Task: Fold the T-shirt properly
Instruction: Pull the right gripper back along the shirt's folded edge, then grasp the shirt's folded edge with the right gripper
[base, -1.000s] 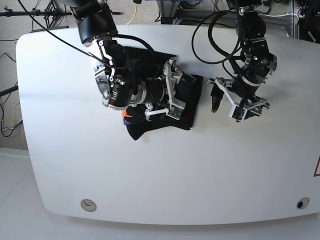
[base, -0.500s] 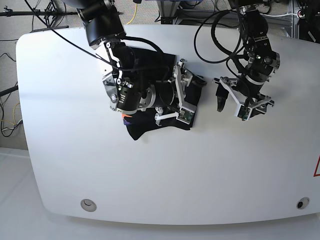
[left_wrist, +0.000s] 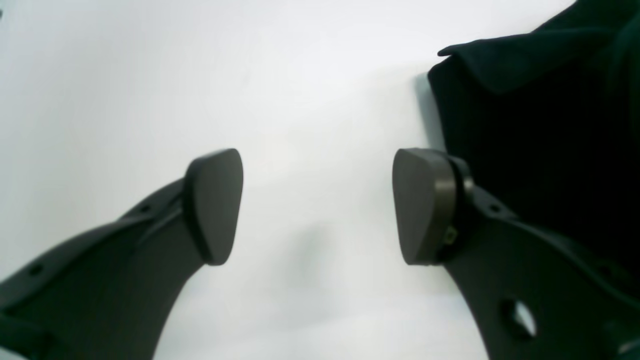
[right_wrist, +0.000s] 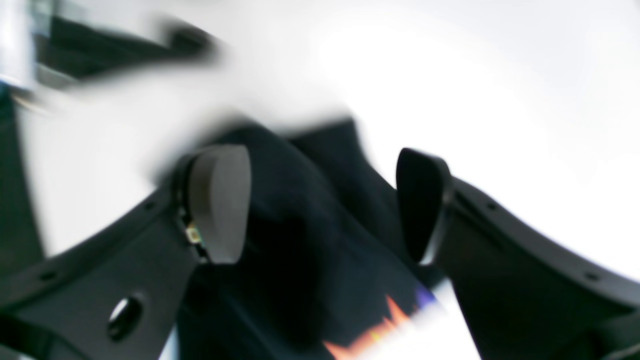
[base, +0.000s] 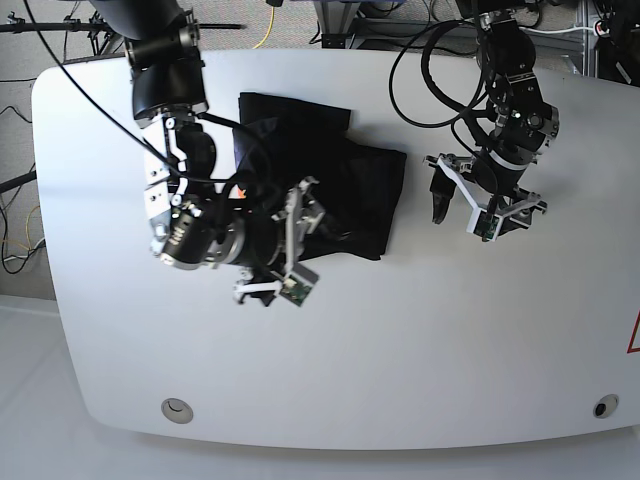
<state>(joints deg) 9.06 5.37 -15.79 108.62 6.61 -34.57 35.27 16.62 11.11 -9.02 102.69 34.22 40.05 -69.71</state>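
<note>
The black T-shirt (base: 345, 165) lies folded into a thick bundle at the table's back middle, a sliver of orange print (base: 240, 190) showing at its left edge. My right gripper (base: 285, 243) hovers open over the bundle's front-left corner. In the blurred right wrist view, black cloth (right_wrist: 320, 250) and orange print (right_wrist: 380, 330) show beneath the open right gripper (right_wrist: 320, 205), and nothing is pinched. My left gripper (base: 480, 210) hangs open over bare table just right of the shirt. In the left wrist view the left gripper (left_wrist: 320, 205) is empty, and the shirt edge (left_wrist: 540, 125) lies beside the right finger.
The white table (base: 400, 350) has two round holes near its front edge, one left (base: 177, 408) and one right (base: 600, 408). A red mark (base: 634, 335) sits at the right edge. Black cables (base: 420, 70) loop behind the left arm.
My right arm has swung left and toward the front, off the middle of the shirt, uncovering the folded bundle. The left arm has barely moved. Both grippers stay open.
</note>
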